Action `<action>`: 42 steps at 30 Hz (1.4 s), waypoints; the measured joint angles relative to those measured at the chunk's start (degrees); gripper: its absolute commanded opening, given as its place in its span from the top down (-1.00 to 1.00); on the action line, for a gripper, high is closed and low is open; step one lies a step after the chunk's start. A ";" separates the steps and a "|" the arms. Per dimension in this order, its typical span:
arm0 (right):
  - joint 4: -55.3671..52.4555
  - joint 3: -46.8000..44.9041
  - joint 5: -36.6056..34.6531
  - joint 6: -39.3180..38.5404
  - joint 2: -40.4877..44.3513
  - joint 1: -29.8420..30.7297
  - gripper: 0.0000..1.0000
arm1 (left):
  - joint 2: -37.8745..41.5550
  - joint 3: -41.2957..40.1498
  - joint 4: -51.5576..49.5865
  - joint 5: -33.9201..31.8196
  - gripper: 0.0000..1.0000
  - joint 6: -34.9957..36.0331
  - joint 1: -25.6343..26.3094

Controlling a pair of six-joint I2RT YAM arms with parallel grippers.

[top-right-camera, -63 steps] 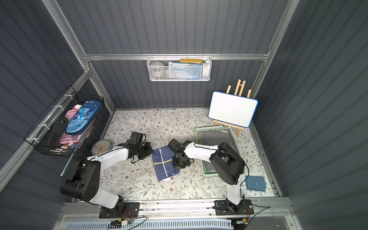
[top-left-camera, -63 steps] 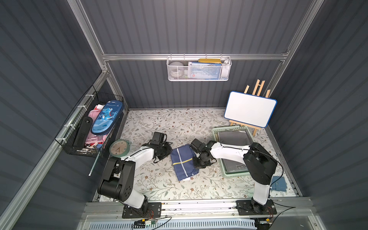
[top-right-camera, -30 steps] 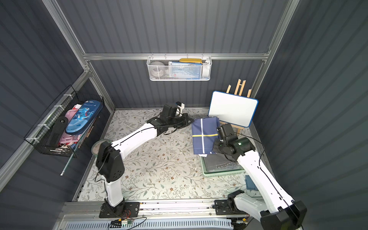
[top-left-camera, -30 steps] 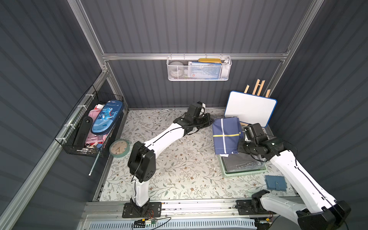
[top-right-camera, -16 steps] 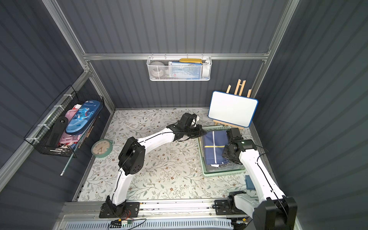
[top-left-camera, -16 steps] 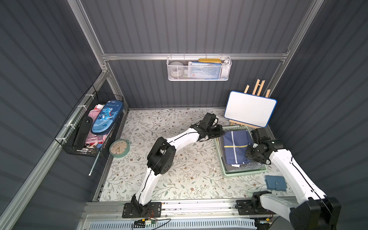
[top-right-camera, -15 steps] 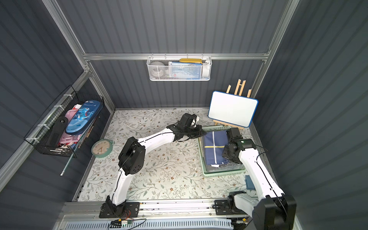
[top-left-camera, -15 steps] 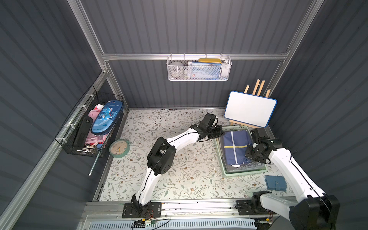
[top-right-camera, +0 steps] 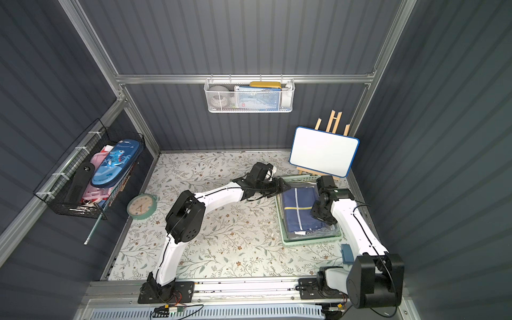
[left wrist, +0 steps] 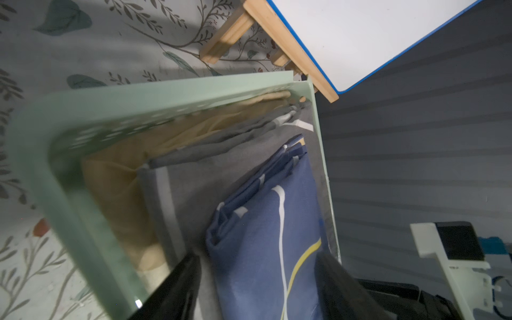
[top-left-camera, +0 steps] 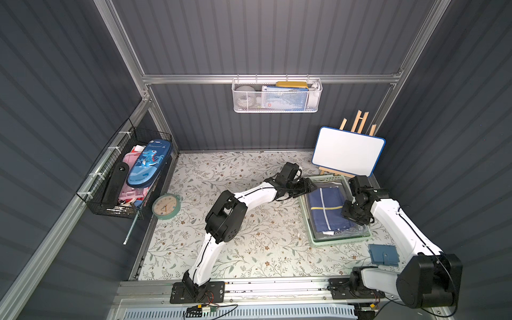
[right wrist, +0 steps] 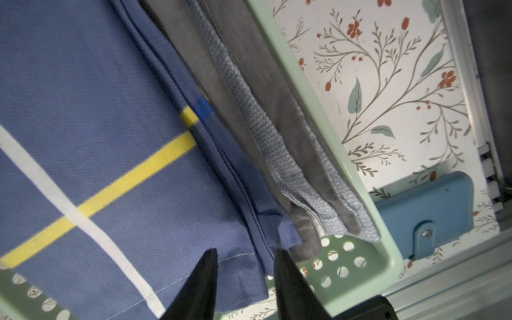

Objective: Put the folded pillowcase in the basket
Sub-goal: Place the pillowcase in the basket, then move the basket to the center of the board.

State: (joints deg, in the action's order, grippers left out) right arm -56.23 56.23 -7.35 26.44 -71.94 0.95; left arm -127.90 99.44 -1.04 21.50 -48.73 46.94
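Note:
The folded pillowcase (top-left-camera: 327,206) (top-right-camera: 299,206), navy with white and yellow stripes, lies flat in the pale mint-green basket (top-left-camera: 340,243) (top-right-camera: 310,241) on top of grey folded cloths. My left gripper (top-left-camera: 311,187) (top-right-camera: 279,185) hangs at the basket's far left corner. In the left wrist view it (left wrist: 257,257) is open, its jaws wide on either side of the pillowcase (left wrist: 266,235). My right gripper (top-left-camera: 346,212) (top-right-camera: 314,213) is at the pillowcase's right edge. In the right wrist view it (right wrist: 245,252) is open, with the pillowcase's (right wrist: 83,110) hem behind the gap.
A whiteboard on a wooden easel (top-left-camera: 347,151) stands just behind the basket. A blue wallet (top-left-camera: 383,254) lies near the right arm's base. A round clock (top-left-camera: 165,206) lies at the left. A black wire basket (top-left-camera: 127,177) and a white mesh basket (top-left-camera: 277,95) hang on the walls.
Both arms carried the pillowcase from the middle of the table up and over to the basket and set it down inside. Both grippers have since opened their jaws.

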 measured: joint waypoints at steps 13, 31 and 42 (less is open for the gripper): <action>0.17 0.83 3.17 0.76 16.92 0.00 0.05 | 10.91 -4.31 -4.79 -7.63 -0.98 2.89 1.64; 0.52 1.86 6.08 0.70 18.64 0.00 0.04 | 8.92 -11.13 -16.09 -12.41 0.82 5.60 8.59; 0.83 1.86 7.19 0.48 18.69 0.00 0.04 | 11.10 -9.86 -25.14 -19.74 1.00 4.90 8.50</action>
State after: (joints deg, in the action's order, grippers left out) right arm -55.40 58.08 -0.16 26.92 -53.25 0.95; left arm -116.79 89.58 -26.17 1.76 -43.83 55.44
